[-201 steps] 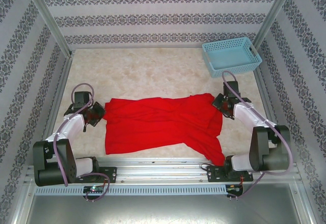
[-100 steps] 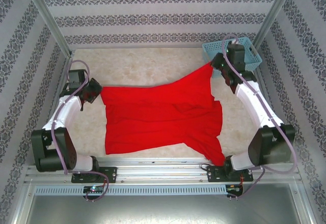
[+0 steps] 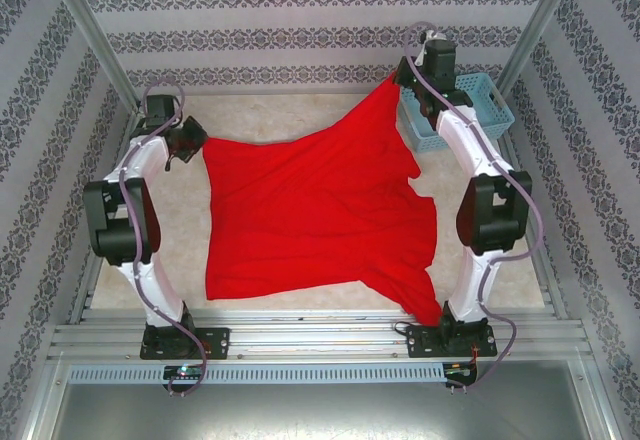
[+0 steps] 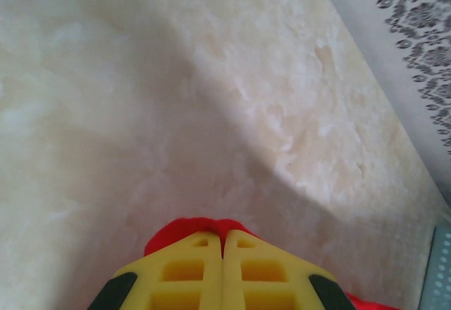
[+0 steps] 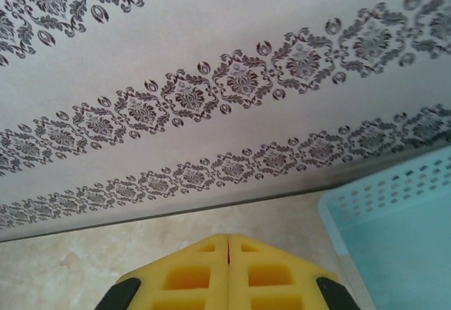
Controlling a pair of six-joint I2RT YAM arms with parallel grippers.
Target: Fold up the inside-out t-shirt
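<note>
Marbled tabletop [image 3: 300,120] was overlaid by the t-shirt [image 3: 310,210]. Its corners were pinched in the closed left gripper [image 4: 223,234] and right gripper [image 3: 400,80], cloth stretched between them.

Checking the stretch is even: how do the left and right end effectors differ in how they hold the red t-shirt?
The left end effector grips a corner low over the table; the right end effector lifts its corner higher, beside the basket. The left points down at the table; the right faces the back wall. Both are shut on the t-shirt, stretching it between them.
</note>
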